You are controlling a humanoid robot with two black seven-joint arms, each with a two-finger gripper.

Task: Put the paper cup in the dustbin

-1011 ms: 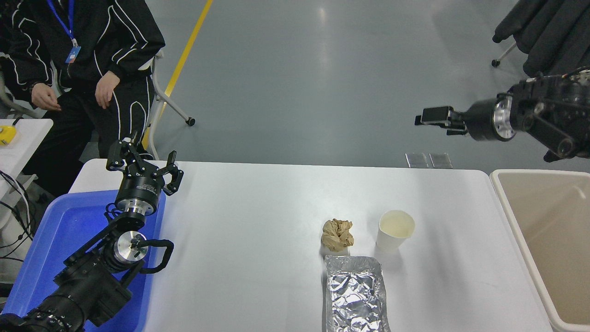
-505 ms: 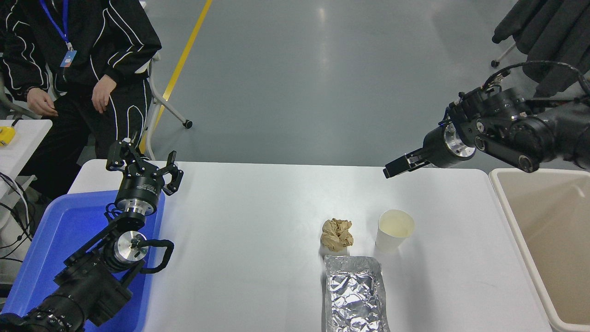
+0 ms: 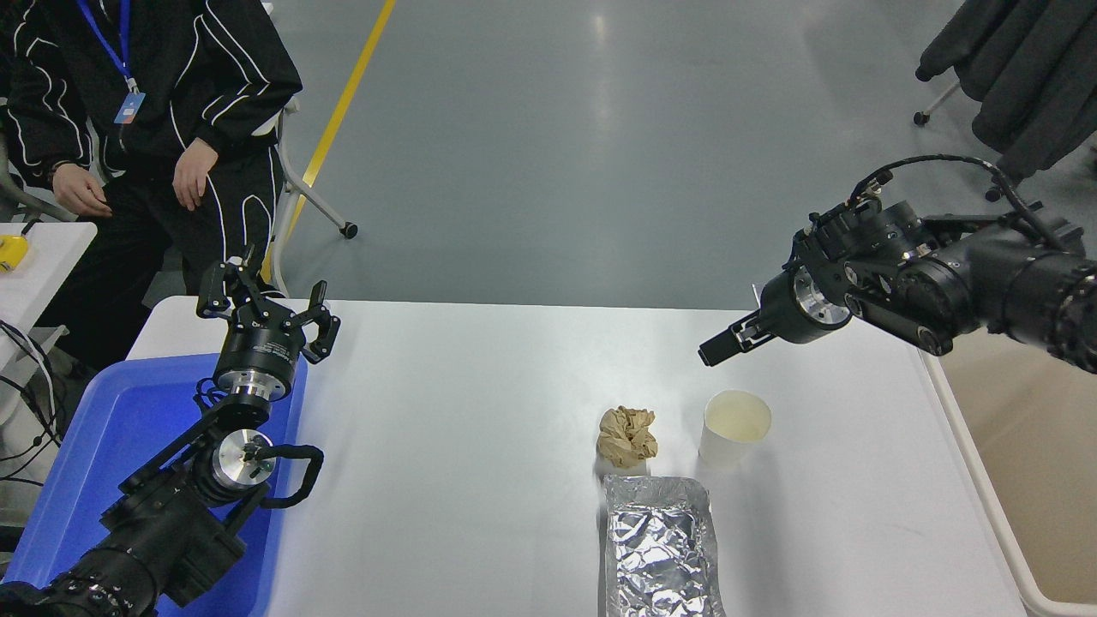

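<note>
The paper cup (image 3: pixel 734 428) is small and white with a cream inside. It stands upright on the white table (image 3: pixel 463 446), right of centre. The beige dustbin (image 3: pixel 1041 480) stands at the table's right end, partly hidden behind my right arm. My right gripper (image 3: pixel 716 350) hangs in the air above and just behind the cup, pointing down-left, apart from it and holding nothing. I see it edge-on. My left gripper (image 3: pixel 262 302) is open and empty, parked at the lower left.
A crumpled brown paper ball (image 3: pixel 627 436) lies just left of the cup. A silver foil tray (image 3: pixel 658 548) lies in front of both. A blue tray (image 3: pixel 103 446) sits under my left arm. A person (image 3: pixel 163 103) sits at the far left.
My right arm has swung in from high at the right, down and left, to just above the cup. The cup, ball and foil tray have not moved.
</note>
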